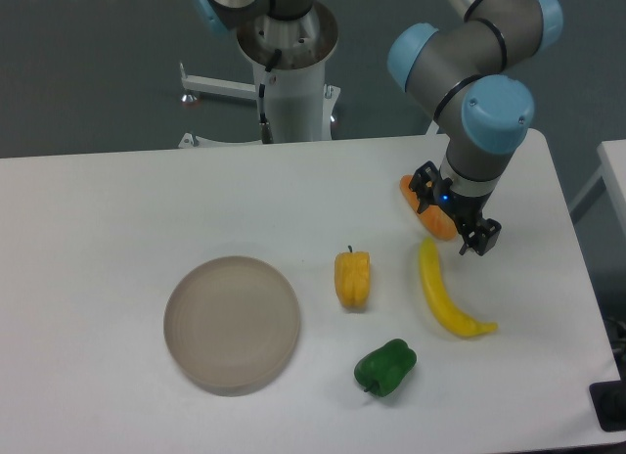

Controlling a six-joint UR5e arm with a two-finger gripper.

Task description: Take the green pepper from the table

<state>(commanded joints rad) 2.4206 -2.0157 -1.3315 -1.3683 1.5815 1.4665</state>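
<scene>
Nearest, the green pepper [385, 367] lies on the table [98, 209], at four o'clock from the beige plate [232, 323]. Beyond lie the yellow pepper [352, 278] and banana-shaped piece [448, 294]. Farthest, the gripper [460, 222] hovers over an orange piece [423, 211], jaw spread untellable.

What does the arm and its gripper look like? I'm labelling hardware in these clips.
The arm has grey tubular links with light-blue rounded joint caps. Its gripper is small and black with two short fingers and a tiny blue light. A dark cable runs on the white base column.
</scene>
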